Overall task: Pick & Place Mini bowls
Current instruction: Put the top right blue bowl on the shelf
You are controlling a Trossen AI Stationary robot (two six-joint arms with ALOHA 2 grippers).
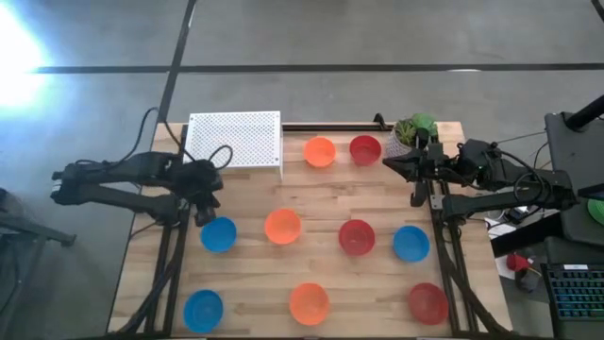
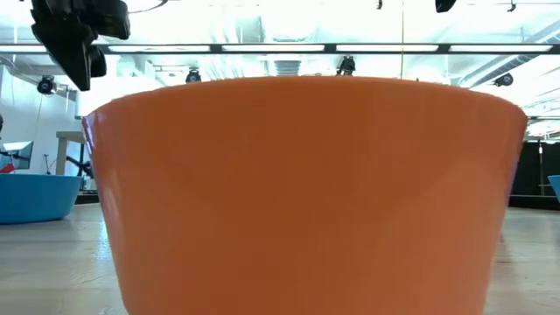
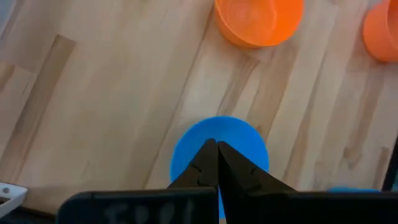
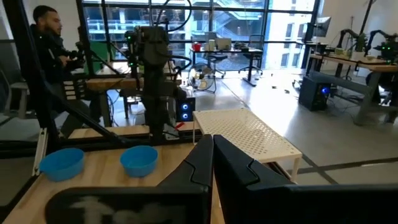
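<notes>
While nine small glossy plastic mini bowls sit spread in loose rows across the pale wooden table [image 1: 255, 283], apparently laid out apart so each can be picked singly, the left gripper [image 1: 204, 195] hangs over the table's left side just above a blue mini bowl [image 1: 218, 234]. Its wrist view looks straight down on that blue bowl [image 3: 219, 152], with the two dark fingers [image 3: 202, 167] pressed together at their tips and holding nothing. The pose suggests a pick is being lined up, though the fingers would have to part before they could take the rim.

The left arm reaches in from the left edge, bent low beside a white perforated box [image 1: 235, 140] at the far left. An orange mini bowl [image 1: 282, 226] lies just to the right of the blue one, then a red bowl [image 1: 357, 236] and another blue bowl [image 1: 411, 243]. A near row holds blue, orange and red bowls; two more, orange and red, sit at the far side.

The right gripper [image 1: 415, 168] waits over the far right edge, beside a white pot with a green plant [image 1: 411, 132], its arm folded back. Its fingers [image 4: 198, 163] also meet, empty, pointing level across the table.

An orange bowl [image 2: 306, 192] fills the low view.
</notes>
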